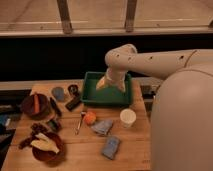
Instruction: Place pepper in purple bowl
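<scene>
jaws over tray (94,94), purple bowl (25,106) holds stick (36,103)

I count two bowls on the surface (80,156), both left of the green tray (95,96): one purple bowl (27,107) and one reddish-brown bowl (47,155). In front of the tray I have one white cup (128,118), one orange ball (90,118) and two blue-grey pads (111,146). One tray, one arm (150,61), and one pincer (109,85), which hangs just over the tray's inside.

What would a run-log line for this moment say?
pincer: above rectangular green tray | round dark purple bowl: far left, apart from pincer
</scene>
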